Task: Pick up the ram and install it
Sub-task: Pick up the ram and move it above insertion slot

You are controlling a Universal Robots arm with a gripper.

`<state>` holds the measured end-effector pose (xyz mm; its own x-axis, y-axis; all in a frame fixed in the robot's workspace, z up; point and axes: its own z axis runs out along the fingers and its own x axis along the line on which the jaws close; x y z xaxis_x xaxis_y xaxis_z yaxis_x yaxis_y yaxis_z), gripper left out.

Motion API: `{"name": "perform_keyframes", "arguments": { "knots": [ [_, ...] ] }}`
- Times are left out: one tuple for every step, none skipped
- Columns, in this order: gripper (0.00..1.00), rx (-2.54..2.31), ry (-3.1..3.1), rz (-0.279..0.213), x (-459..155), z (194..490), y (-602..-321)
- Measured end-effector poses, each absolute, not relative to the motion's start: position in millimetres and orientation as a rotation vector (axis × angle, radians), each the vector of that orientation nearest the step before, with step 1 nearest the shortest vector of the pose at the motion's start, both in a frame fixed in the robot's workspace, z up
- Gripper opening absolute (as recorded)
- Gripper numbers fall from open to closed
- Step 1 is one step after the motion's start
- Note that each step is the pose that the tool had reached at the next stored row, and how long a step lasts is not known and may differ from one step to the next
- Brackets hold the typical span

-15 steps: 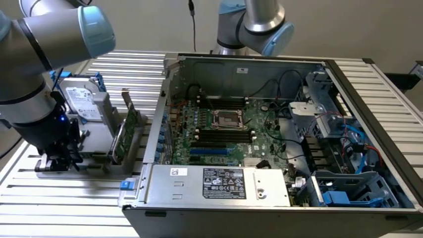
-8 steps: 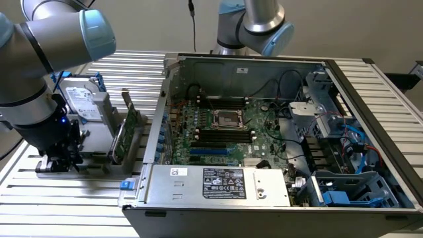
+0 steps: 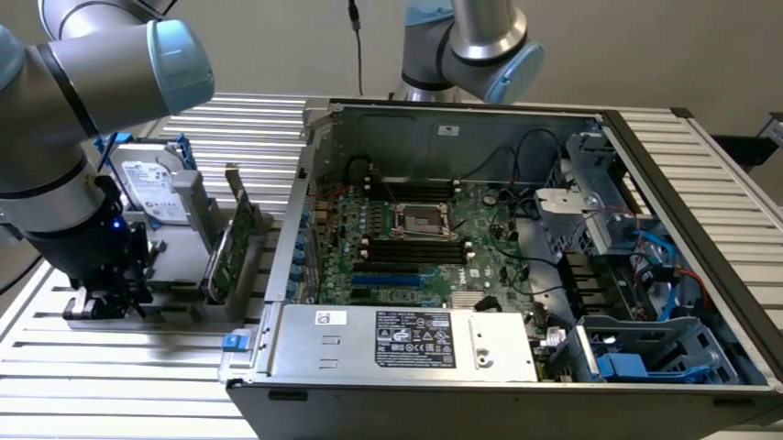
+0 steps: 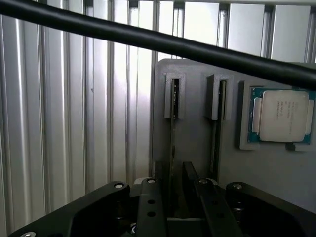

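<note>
- gripper (image 4: 174, 170): black, low over the grey holder (image 4: 197, 133); fingers (image 4: 160, 173) apart, one on each side of the ram's thin edge. whether they touch it cannot be told.
- ram (image 4: 172, 138): upright and edge-on in the holder, far end seated in a grey slot bracket.
- neighbouring slot (image 4: 219, 101): holds a second dark strip, too thin to identify.
- processor chip (image 4: 282, 116): silver lid, lying flat in a recess of the holder just beside that slot.
- table (image 3: 123, 367): ribbed aluminium slats, carrying the holder and the computer case (image 3: 685, 183).
- arm (image 3: 73, 137): grey with pale blue caps, standing over the holder at the exterior view's left; its gripper (image 3: 108, 298) hides the ram there.
- expansion card (image 3: 233, 247) and hard drive (image 3: 159, 188): upright in the holder, beyond the gripper.
- case: lid off, motherboard (image 3: 416, 266) exposed, power supply (image 3: 404, 339) at the near edge.
- second arm (image 3: 483, 46): behind the case, cut off by the frame.
- wall (image 3: 281, 46): plain, pale.
- cable (image 4: 148, 37): black, blurred, crosses the wrist view and covers part of the holder's far edge.
</note>
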<state>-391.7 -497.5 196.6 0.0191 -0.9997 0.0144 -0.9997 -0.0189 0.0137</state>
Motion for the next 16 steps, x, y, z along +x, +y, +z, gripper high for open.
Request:
{"name": "perform_keyframes", "arguments": {
  "knots": [
    [0.3,2.227,-2.188,0.0,-391.7,196.5,-497.8],
    [0.3,2.228,-2.189,-0.001,-391.7,196.4,-498.4],
    [0.3,2.228,-2.19,-0.004,-391.7,196.4,-498.9],
    [0.3,2.23,-2.192,-0.008,-391.6,196.3,-499.2],
    [0.3,2.232,-2.194,-0.013,-391.6,196.4,-499.3],
    [0.3,2.235,-2.196,-0.019,-391.7,196.5,-499.4],
    [0.3,2.237,-2.199,-0.023,-391.7,196.4,-499.4],
    [0.3,2.238,-2.2,-0.027,-391.6,196.3,-499.7],
    [0.3,2.238,-2.201,-0.029,-391.7,196.3,-500.1],
    [0.3,2.237,-2.202,-0.03,-391.7,196.2,-500.4],
    [0.3,2.236,-2.202,-0.031,-391.7,196.2,-500.8],
    [0.3,2.235,-2.202,-0.031,-391.7,196.1,-501.1],
    [0.3,2.235,-2.202,-0.032,-391.6,196.1,-501.4],
    [0.3,2.233,-2.202,-0.034,-391.6,196.1,-501.7],
    [0.3,2.232,-2.203,-0.035,-391.6,196.0,-501.9],
    [0.3,2.231,-2.203,-0.035,-391.6,196.0,-502.1]
  ]
}}
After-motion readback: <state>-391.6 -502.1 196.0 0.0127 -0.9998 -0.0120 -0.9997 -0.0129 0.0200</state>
